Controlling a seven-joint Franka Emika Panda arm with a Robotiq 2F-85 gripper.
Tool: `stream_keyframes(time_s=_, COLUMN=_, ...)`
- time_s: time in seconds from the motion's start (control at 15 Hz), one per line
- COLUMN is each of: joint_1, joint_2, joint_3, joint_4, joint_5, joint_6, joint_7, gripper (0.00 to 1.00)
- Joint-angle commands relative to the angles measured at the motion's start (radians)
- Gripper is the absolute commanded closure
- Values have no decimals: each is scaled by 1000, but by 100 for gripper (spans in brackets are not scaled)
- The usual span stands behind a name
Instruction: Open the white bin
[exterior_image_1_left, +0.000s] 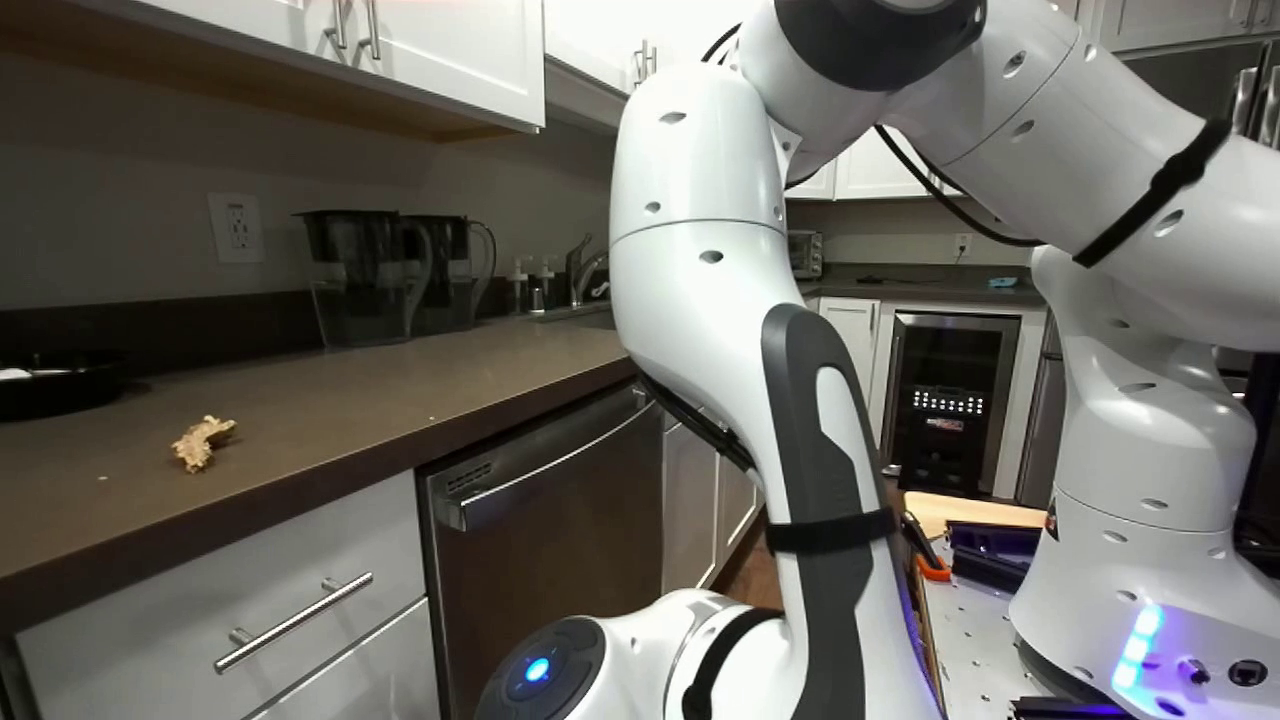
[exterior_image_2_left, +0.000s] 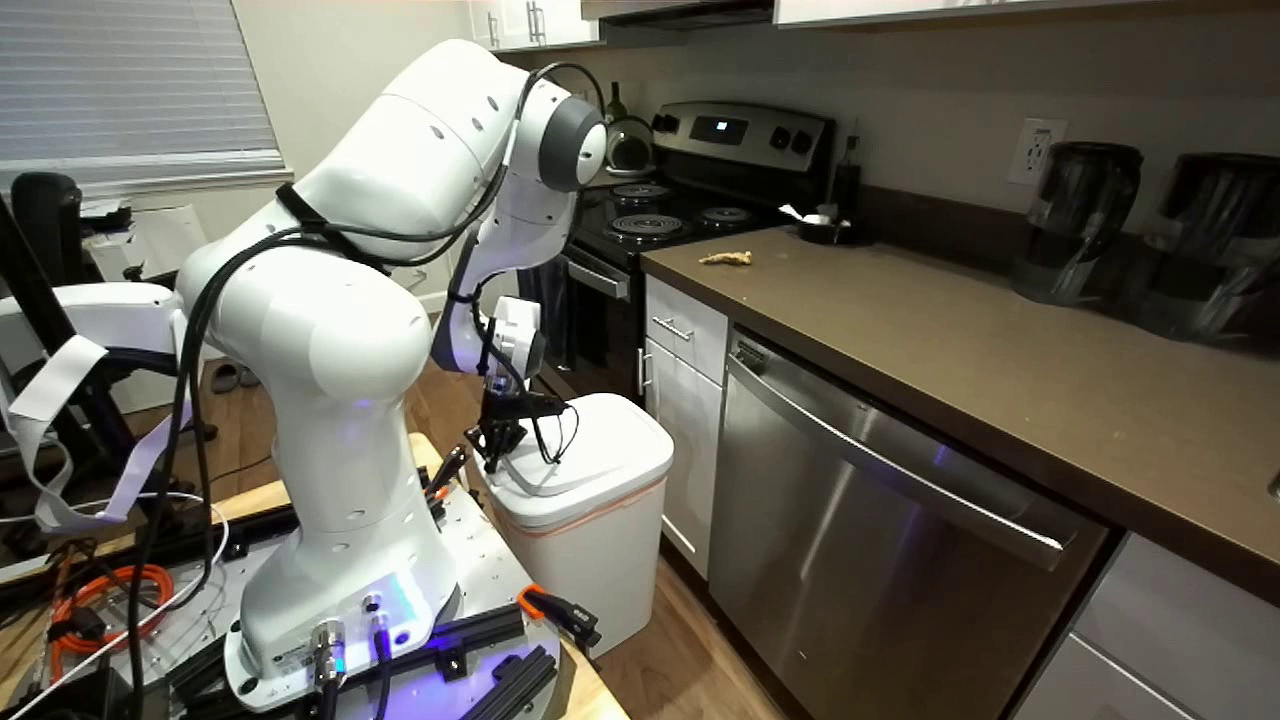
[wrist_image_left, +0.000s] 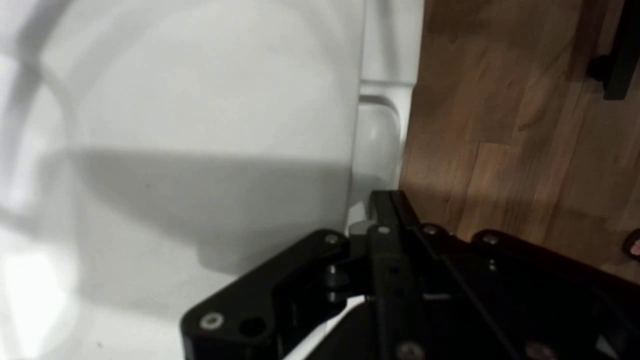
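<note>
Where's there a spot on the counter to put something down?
The counter has a mostly bare stretch above the dishwasher, between the knobbly tan piece and the two dark pitchers. It's crowded at the back around those pitchers, and at the white bin, with the claw at its lid's edge.

One bin (exterior_image_2_left: 590, 545), one dishwasher (exterior_image_2_left: 860, 520), two pitchers (exterior_image_1_left: 356, 280)

Exterior views face roughly opposite ways along the counter (exterior_image_2_left: 950, 340), sharing it and the arm (exterior_image_1_left: 700, 290). Wrist view: downward, close above the white bin (wrist_image_left: 215, 110).
</note>
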Motion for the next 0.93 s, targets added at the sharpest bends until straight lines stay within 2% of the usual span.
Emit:
stream_keyframes(time_s=0.0, joint_1=-24, joint_2=-46, joint_3=18, joint_4=7, joint_5=27, joint_6=-113, joint_7=-14, gripper=95)
stream_keyframes(time_s=0.33, joint_1=-37, joint_2=-123, joint_3=39, joint_4=19, joint_5=66, joint_6=-277, joint_7=-14, gripper=95)
stream_keyframes(time_s=0.53, joint_1=-56, joint_2=-201, joint_3=55, joint_4=-3, joint_5=92, joint_6=-294, joint_7=-17, gripper=95)
stream_keyframes(time_s=0.87, joint_1=-112, joint_2=-345, joint_3=111, joint_4=-41, joint_5=208, joint_6=-397, joint_7=-32, gripper=95)
